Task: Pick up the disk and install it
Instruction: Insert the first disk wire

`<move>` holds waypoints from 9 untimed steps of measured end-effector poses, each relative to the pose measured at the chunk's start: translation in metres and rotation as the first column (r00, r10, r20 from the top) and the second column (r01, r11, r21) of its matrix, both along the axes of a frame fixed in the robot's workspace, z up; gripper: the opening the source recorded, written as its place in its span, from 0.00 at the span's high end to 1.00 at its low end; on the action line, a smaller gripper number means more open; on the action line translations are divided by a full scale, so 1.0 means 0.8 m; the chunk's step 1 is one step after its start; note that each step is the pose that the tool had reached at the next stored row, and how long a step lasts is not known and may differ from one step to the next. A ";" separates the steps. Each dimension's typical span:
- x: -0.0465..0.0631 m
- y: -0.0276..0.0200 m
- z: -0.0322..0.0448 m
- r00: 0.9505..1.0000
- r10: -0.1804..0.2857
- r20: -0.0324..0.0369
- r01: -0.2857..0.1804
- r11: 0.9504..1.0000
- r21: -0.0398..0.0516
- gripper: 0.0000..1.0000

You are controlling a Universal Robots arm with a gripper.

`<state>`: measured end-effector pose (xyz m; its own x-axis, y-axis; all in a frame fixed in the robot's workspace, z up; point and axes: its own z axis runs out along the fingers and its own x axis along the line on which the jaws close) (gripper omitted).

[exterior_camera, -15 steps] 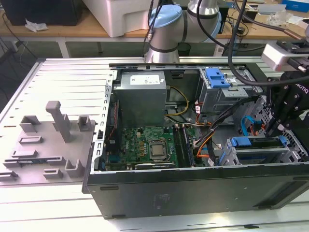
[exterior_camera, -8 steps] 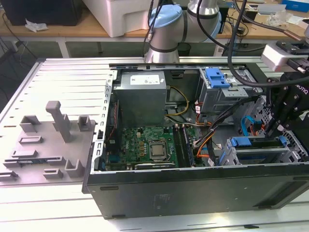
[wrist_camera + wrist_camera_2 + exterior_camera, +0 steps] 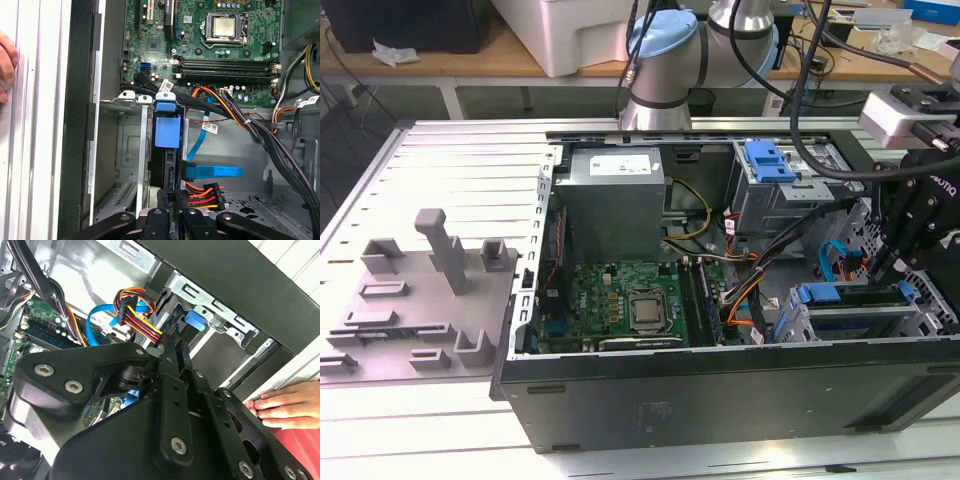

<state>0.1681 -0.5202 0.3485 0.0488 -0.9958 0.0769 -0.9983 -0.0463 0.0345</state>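
Observation:
The disk (image 3: 167,150) stands on edge in a slot of the grey drive cage (image 3: 127,145), its blue carrier frame tab (image 3: 166,125) at the end nearer the motherboard. In the exterior view the disk (image 3: 850,298) sits in the cage at the case's front right corner. My gripper (image 3: 173,194) is at the disk's other end, fingers drawn close together and tips against its edge. In the second wrist view the gripper (image 3: 175,342) points at the same slot, just below the blue tab (image 3: 196,320). In the exterior view the gripper (image 3: 892,270) hangs over the cage.
A bundle of coloured power wires (image 3: 202,197) and a blue data cable (image 3: 215,172) lie close beside the fingers. A person's hand (image 3: 285,405) rests outside the case wall. The motherboard (image 3: 620,300), grey power supply (image 3: 615,200) and a second cage with a blue latch (image 3: 770,160) are in the case.

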 end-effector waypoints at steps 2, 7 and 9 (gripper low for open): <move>0.000 0.0000 -0.0013 1.000 0.000 0.000 0.000 1.000 0.000 0.83; 0.000 0.0000 -0.0030 1.000 0.000 0.000 0.000 1.000 0.000 0.83; 0.000 0.0000 -0.0034 1.000 0.000 0.000 0.000 1.000 0.000 0.83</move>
<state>0.1682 -0.5202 0.3457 0.0488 -0.9958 0.0769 -0.9983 -0.0463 0.0345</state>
